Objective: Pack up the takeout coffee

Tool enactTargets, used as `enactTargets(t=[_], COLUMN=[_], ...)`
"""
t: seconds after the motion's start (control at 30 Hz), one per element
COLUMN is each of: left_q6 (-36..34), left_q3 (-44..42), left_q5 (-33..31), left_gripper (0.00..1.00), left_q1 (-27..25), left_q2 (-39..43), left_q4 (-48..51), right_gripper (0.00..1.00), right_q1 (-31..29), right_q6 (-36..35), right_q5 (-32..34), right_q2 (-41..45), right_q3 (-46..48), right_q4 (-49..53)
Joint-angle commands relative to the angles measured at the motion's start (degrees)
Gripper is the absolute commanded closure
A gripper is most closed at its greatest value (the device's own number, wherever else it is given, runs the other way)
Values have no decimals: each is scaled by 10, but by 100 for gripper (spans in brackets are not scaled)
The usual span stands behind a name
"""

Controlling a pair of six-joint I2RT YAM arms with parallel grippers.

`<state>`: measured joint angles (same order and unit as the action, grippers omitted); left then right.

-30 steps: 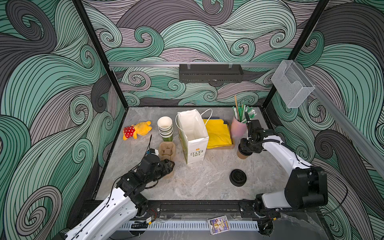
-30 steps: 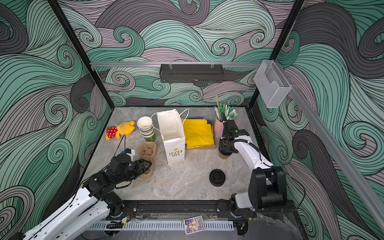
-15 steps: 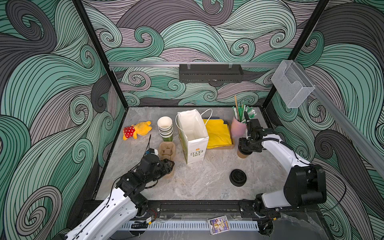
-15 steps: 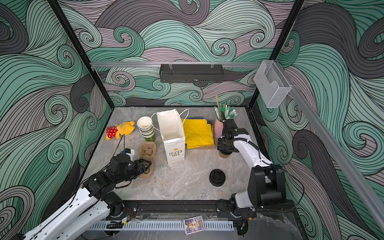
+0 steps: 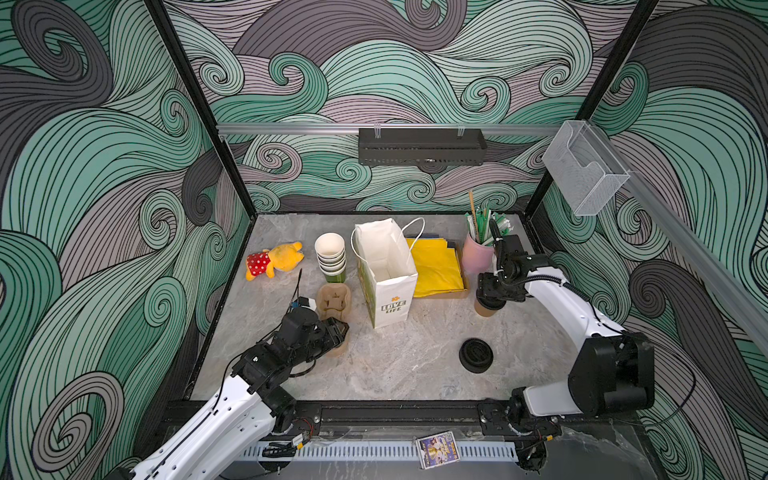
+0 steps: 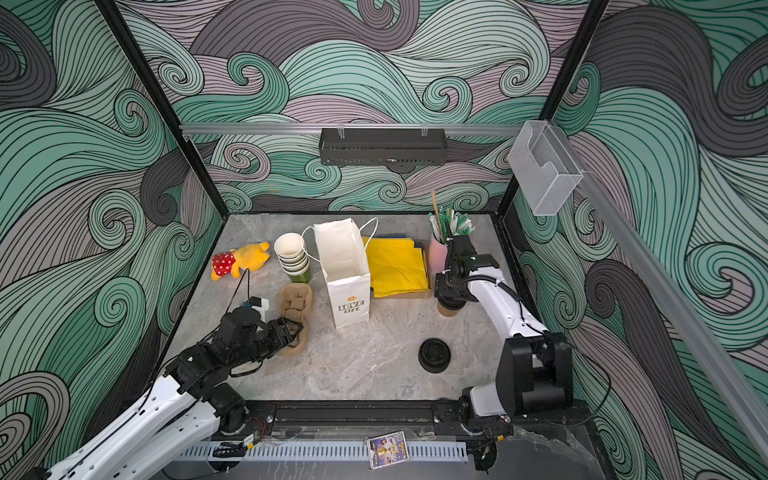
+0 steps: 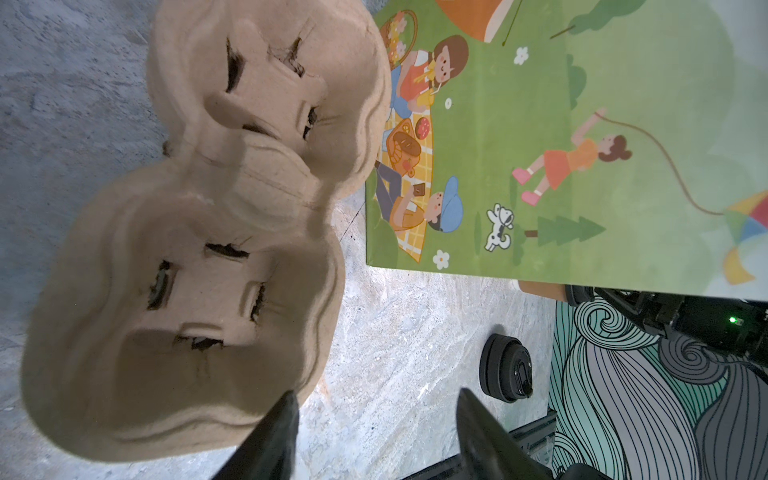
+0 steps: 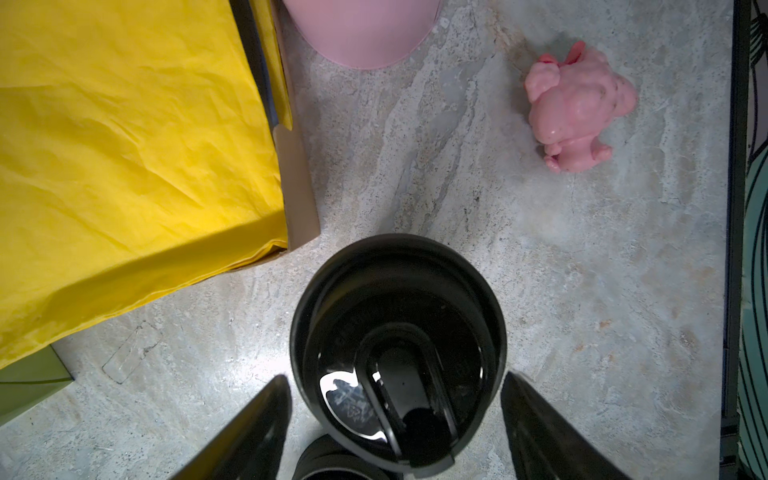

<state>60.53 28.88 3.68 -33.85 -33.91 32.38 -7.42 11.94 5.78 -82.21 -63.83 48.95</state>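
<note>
1. A white paper bag (image 5: 388, 286) stands up on the gray counter (image 5: 395, 382). Its top is open.
2. The coffee cup (image 5: 484, 310) is brown with a round black lid (image 8: 399, 299). It stands on the counter to the right of the bag, not inside it.
3. The right gripper (image 8: 394, 380) hangs right over the coffee cup. Its jaws are wide, one on each side of the lid, and they do not squeeze it.
4. Some yellow paper (image 5: 434, 268) lies in a flat box just beside the bag, on its right. The coffee cup stands by the front corner of that box.
5. A pink cup (image 5: 476, 255) full of straws and sticks stands right of the bag, farther back than the coffee cup.
6. A small pile of black lids (image 5: 476, 355) lies right of the bag, closer to the front.
7. A brown cup carrier (image 7: 187, 311) with two holes lies just left of the bag.
8. The left gripper (image 7: 376, 397) is at the front end of the carrier. Its jaws are apart, with bare counter between them. One fingertip (image 7: 286, 415) is at the carrier's rim — I cannot tell if it touches.
9. A stack of paper cups (image 5: 330, 257) stands left of the bag, behind the carrier. A yellow soft toy (image 5: 274, 262) in a red dotted shirt lies farther left.
10. A little pink toy (image 8: 577, 108) lies on the counter near the pink cup — far from the bag.
</note>
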Motion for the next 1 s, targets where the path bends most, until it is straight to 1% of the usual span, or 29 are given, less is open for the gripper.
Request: enactTargets(t=[0.0,0.07,0.17,0.27,0.33,0.47,0.53,0.6,0.63,0.73,0.8,0.9,0.97], left_q6=[-11,-18,-43,-81,-109,-198,-251,-300,-320,-383,-417,-447,-456], left_q3=[2,7,35,87,123,219,271,328,350,433,495,576,619], left_q5=[2,-7,-46,-99,-129,-165,-165,-149,-135,-67,-45,-51,-84], left_gripper=[37,37,37,37,36,34,34,34,33,33,33,32,33], left_q1=[4,5,5,7,12,39,61,92,107,165,190,205,210], left_q2=[2,5,6,2,-7,-74,-124,-183,-207,-291,-350,-433,-470], left_q4=[10,19,67,123,149,186,189,190,189,181,195,210,218], right_gripper=[19,19,21,23,24,26,27,27,27,27,27,27,26], right_q1=[-3,-11,-32,-78,-110,-172,-195,-209,-211,-211,-211,-210,-211], right_q6=[-10,-6,8,32,50,90,105,111,111,103,104,118,126], right_q5=[0,-11,-62,-108,-137,-176,-182,-167,-161,-130,-113,-109,-107], right_q2=[41,78,159,237,274,339,364,383,390,403,411,428,437], right_q3=[-28,-34,-21,4,17,54,72,86,92,103,108,122,132], right_q4=[22,18,-14,-34,-34,-47,-57,-57,-55,-32,-27,-31,-39])
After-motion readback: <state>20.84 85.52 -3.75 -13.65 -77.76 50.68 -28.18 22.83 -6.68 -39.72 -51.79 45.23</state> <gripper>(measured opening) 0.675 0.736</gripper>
